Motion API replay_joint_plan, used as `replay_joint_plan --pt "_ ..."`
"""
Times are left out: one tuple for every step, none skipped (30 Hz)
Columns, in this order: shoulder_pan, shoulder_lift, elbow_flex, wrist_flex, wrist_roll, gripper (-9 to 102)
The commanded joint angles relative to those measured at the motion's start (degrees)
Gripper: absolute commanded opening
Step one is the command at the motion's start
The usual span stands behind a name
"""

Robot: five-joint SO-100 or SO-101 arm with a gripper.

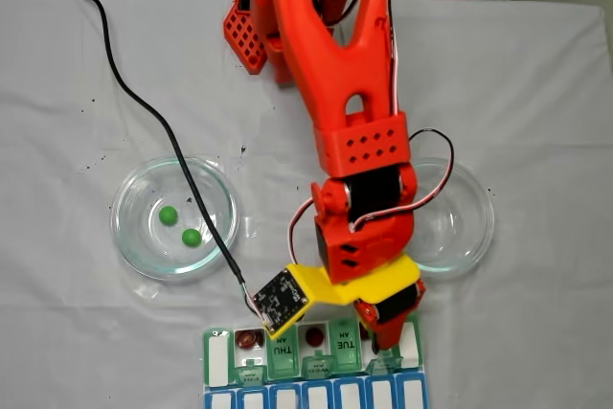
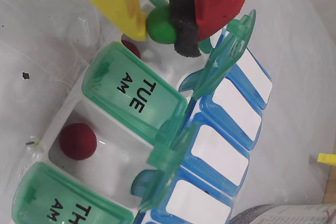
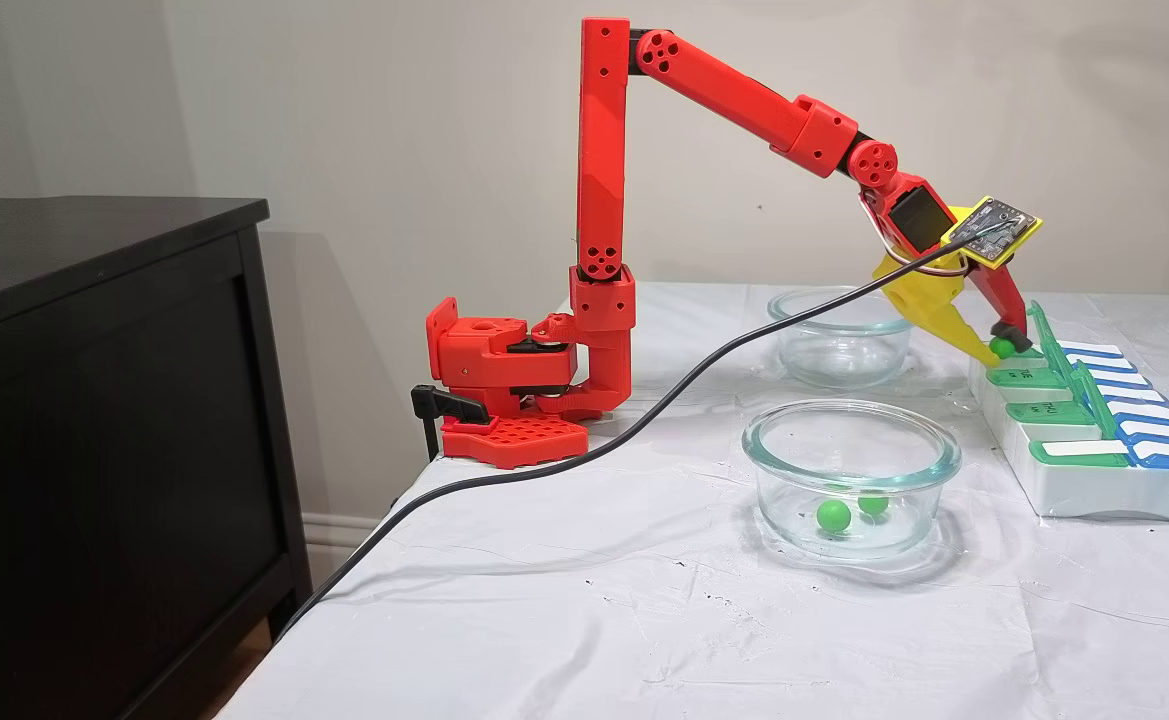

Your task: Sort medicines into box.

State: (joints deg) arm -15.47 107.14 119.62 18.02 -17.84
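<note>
We are pinching green ball (image 2: 160, 26) in gripper (image 2: 164, 24), clenched on it, hovering over open pill-organizer (image 2: 100, 150) compartment right of TUE lid (image 2: 135, 95) in wrist view, lining up drop.

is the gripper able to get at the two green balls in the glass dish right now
Probably not yet: the gripper is shut on a green ball over the pill organizer. The round glass dish itself is open-topped, uncovered.

In a fixed view the box (image 1: 316, 371) was cut off by the bottom edge, its blue row partly lost; the gripper (image 1: 383, 332) hid the compartment beneath it; lettering on the box (image 3: 1094, 450) was small but readable.
</note>
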Motion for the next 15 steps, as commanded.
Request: replay_joint_plan --pt "0.00 1.93 -2.20 -0.18 -1.05 19" --pt "0.00 2.11 -2.02 -0.18 -0.88 21" --pt "0.00 2.29 -1.93 -0.26 -0.88 22" --pt "0.09 2.55 -1.93 0.18 -0.79 23" --pt "0.09 2.81 -1.85 0.26 -0.79 25" --pt "0.09 3.08 -1.76 0.26 -0.88 28" --pt "0.09 3.43 -1.58 0.26 -1.05 30" --pt "0.09 3.69 -1.49 0.44 -1.32 30" --pt "0.09 3.96 -1.41 0.53 -1.58 29" --pt "0.09 4.31 -1.23 0.62 -1.67 28" --pt "0.09 4.66 -1.05 0.79 -1.67 28" --pt "0.09 4.92 -0.97 0.97 -1.76 27" --pt "0.09 5.36 -0.88 1.23 -1.85 26" --pt "0.09 6.06 -0.79 1.67 -1.85 23" --pt "0.18 6.86 -0.79 2.37 -1.76 20"
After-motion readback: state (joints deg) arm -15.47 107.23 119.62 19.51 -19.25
